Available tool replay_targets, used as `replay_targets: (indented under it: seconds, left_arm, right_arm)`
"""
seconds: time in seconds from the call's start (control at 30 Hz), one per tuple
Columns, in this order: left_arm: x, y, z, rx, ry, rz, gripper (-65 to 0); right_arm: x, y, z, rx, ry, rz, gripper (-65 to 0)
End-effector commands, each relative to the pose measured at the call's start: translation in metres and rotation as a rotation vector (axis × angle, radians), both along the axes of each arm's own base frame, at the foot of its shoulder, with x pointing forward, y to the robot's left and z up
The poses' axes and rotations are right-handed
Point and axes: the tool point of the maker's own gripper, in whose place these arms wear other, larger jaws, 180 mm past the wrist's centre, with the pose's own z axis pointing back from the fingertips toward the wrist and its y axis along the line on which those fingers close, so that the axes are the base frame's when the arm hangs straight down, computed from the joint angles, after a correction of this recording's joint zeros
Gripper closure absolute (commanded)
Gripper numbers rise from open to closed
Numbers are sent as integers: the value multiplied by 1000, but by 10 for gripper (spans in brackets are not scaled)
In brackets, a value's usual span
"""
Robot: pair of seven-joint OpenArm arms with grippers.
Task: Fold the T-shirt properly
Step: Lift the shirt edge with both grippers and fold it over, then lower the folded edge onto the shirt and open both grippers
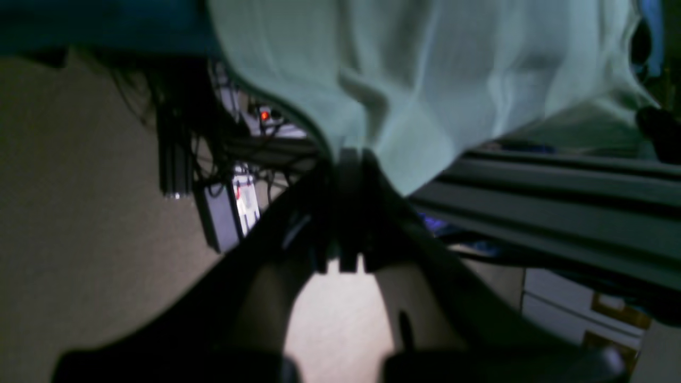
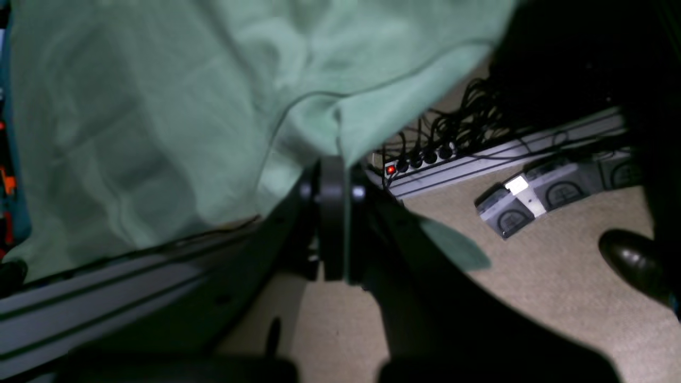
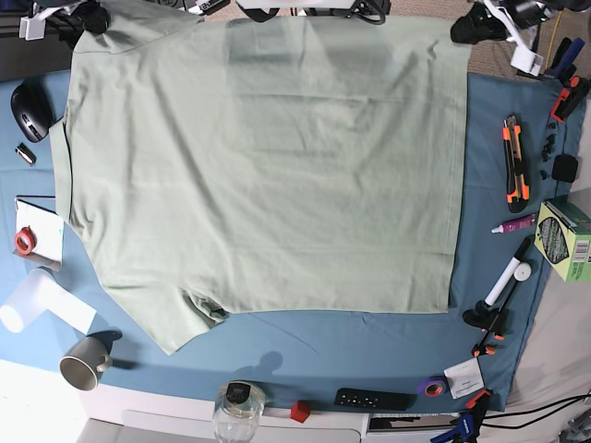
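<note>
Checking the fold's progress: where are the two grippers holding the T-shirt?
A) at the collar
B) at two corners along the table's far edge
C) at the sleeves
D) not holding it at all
B: each wrist view shows fingers pinched on a T-shirt corner hanging past the table edge.

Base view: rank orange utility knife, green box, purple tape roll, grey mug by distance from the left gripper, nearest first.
Left gripper grips the T-shirt at the top right.
1. Orange utility knife, right side, just below the gripper.
2. Green box, right edge, mid-height.
3. Purple tape roll, bottom right.
4. Grey mug, bottom left.
</note>
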Motion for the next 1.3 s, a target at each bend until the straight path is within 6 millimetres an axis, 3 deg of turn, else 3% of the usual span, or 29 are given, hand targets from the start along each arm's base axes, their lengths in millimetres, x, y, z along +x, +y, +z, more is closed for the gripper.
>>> replay_targets:
  seconds: [0.0,0.3,0.8,1.1,1.27]
  left_arm:
    - [5,-2,9,-23,-33,1,0]
    - [40,-3,15,-16,-128,-5,0]
    - [120,9,30,88,-301,14,0]
    - [148,-7,30,152,-370,-64,0]
    - [162,7,27,229,-360,-6,0]
  right_arm:
    - [11,-3,12,-15,-56,10,0]
    - [60,20,22,-37,-220,-4,0]
    - [149,-6,33,-215,-370,-73,0]
    - [202,29,26,-281,-403,44,0]
    - [223,26,28,-367,-401,34,0]
